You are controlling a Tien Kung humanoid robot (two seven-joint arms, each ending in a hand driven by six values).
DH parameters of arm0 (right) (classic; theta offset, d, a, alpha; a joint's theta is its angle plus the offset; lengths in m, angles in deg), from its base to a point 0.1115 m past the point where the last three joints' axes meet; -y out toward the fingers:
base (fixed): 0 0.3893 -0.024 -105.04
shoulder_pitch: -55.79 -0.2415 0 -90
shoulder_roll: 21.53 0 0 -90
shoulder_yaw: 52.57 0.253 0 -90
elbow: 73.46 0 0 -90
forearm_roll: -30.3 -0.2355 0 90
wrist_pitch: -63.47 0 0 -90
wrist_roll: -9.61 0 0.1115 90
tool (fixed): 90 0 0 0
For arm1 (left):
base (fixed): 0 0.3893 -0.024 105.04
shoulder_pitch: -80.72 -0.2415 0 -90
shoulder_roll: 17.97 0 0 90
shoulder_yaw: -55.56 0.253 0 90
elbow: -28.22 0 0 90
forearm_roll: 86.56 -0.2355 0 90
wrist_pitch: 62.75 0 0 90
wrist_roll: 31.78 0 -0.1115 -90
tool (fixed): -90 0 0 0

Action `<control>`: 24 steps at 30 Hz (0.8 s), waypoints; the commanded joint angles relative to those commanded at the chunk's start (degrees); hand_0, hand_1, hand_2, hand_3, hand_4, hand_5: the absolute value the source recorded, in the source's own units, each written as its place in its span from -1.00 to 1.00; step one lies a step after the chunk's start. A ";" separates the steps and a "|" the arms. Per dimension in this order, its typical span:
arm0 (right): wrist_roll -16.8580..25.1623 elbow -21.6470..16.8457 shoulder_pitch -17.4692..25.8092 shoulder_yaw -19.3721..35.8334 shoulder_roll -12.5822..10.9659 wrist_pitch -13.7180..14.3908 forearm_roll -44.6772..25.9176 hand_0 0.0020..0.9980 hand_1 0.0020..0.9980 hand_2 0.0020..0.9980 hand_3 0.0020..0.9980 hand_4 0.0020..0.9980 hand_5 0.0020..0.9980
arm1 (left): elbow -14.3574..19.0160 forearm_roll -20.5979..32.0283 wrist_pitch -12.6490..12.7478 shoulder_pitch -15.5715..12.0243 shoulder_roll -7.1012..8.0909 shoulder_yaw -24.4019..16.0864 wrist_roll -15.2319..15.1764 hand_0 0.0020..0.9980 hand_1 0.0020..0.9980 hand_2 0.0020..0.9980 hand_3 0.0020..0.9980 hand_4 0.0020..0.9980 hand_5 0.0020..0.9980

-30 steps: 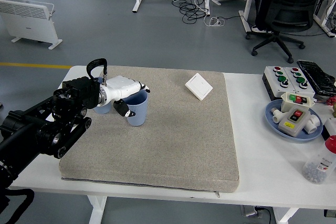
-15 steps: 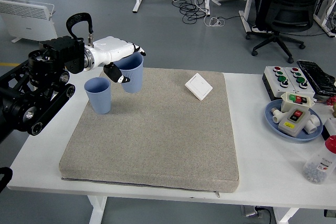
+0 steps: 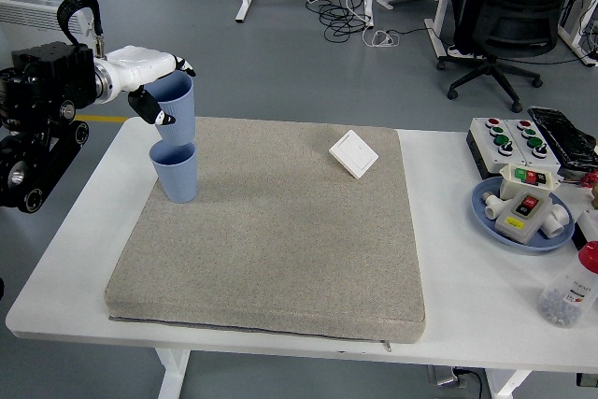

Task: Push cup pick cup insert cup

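A light blue cup (image 3: 177, 173) stands upright on the grey mat (image 3: 280, 231) near its far left corner. A second light blue cup (image 3: 174, 109) hangs directly above it, its base at the lower cup's rim. My left hand (image 3: 149, 81), white with black fingertips, is shut on the upper cup's rim and side. Its black arm comes in from the left edge. The right arm is out of view.
A white switch plate (image 3: 354, 153) lies on the mat's far side. At the right stand a button box (image 3: 509, 140), a blue plate (image 3: 491, 217) with switch parts, and a clear bottle (image 3: 570, 289). An office chair (image 3: 509, 7) is beyond the table.
My left hand lifted the cup from the mat, carried it up and left, and now holds it over the standing cup.
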 joint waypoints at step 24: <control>0.09 0.00 -0.60 -0.15 -0.05 -0.03 0.14 0.55 0.36 0.35 0.13 -0.74 -0.06 | -11.03 0.00 5.72 1.06 -2.50 0.50 -1.80 0.09 -0.26 -0.26 -0.11 -0.22 -1.00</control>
